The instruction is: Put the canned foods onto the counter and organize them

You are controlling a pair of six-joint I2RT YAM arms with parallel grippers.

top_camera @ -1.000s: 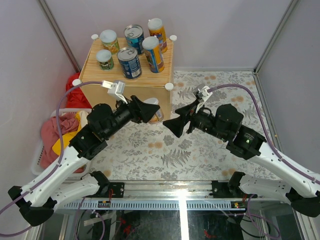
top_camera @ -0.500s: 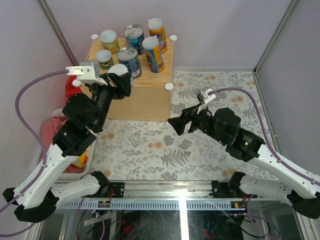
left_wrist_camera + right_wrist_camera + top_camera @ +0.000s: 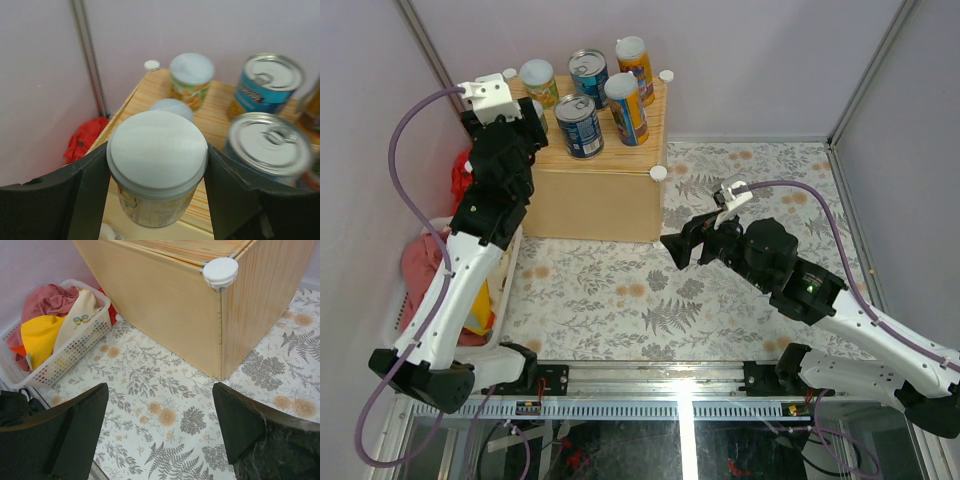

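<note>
The left hand [image 3: 159,200] grips an upright can [image 3: 157,150], axis vertical. The tabletop [image 3: 215,119] corner lies directly below the hand. A short can [image 3: 172,106] stands just ahead: lower straight down, clear of it.

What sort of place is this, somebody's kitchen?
Probably a lab test booth dressed up like a home: plain metal-framed walls, a floral table cover, a small wooden counter holding tins, and a basket of clothes.
</note>
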